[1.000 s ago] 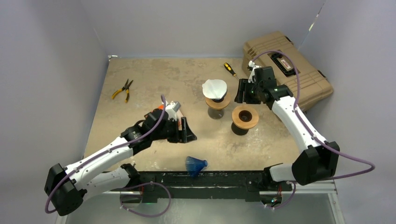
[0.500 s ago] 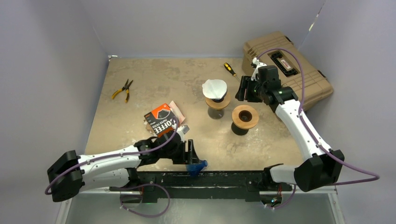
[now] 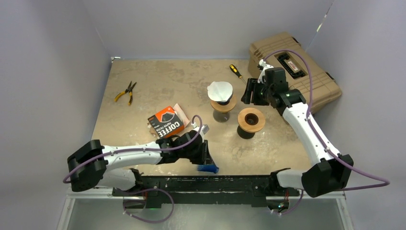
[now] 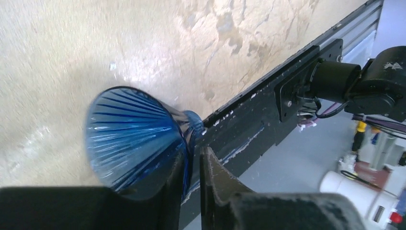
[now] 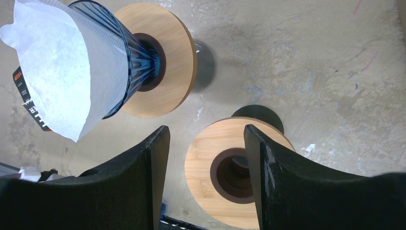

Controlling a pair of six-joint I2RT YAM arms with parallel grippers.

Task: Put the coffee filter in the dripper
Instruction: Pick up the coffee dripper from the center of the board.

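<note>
A loose blue ribbed dripper lies on its side at the table's front edge. My left gripper pinches its wall, one finger inside the cone and one outside; in the top view the left gripper sits just above it. A white paper coffee filter sits in a second blue dripper on a wooden stand. My right gripper hangs open above an empty wooden stand, beside the filtered dripper, holding nothing.
An orange and black coffee filter box lies left of centre with a loose paper behind it. Pliers lie far left, a screwdriver at the back, a tan case back right. A black rail runs along the front edge.
My left arm swung from the filter box down to the front edge and its jaws closed on the blue dripper, which shifted right. The right gripper has barely moved.
</note>
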